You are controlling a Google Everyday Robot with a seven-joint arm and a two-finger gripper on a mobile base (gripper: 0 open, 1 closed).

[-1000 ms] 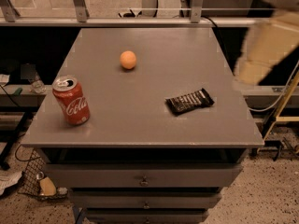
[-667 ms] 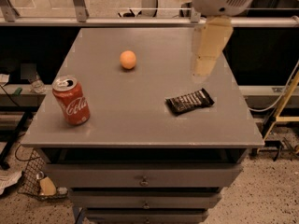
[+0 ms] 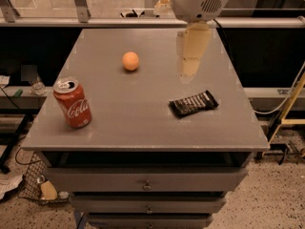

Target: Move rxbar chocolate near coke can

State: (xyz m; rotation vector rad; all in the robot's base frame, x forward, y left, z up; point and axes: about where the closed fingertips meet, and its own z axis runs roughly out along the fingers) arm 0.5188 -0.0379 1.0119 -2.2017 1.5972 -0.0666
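Note:
The rxbar chocolate (image 3: 194, 103), a flat bar in a black wrapper with white lettering, lies on the grey table (image 3: 143, 128) at the right, near the front. The coke can (image 3: 72, 103), red with white script and a silver top, stands upright at the front left. My gripper (image 3: 187, 74) hangs down from the white arm at the top of the view, above the table, behind the bar and apart from it. It holds nothing that I can see.
A small orange ball (image 3: 130, 61) sits on the table behind and between the can and the bar. The table has drawers (image 3: 147, 184) below its front edge. A railing (image 3: 95, 20) runs behind it; cables and clutter lie on the floor at the left.
The arm has swung in from the right edge of the view to above the table's right half and moved a little further left. The bar, can and ball have not moved.

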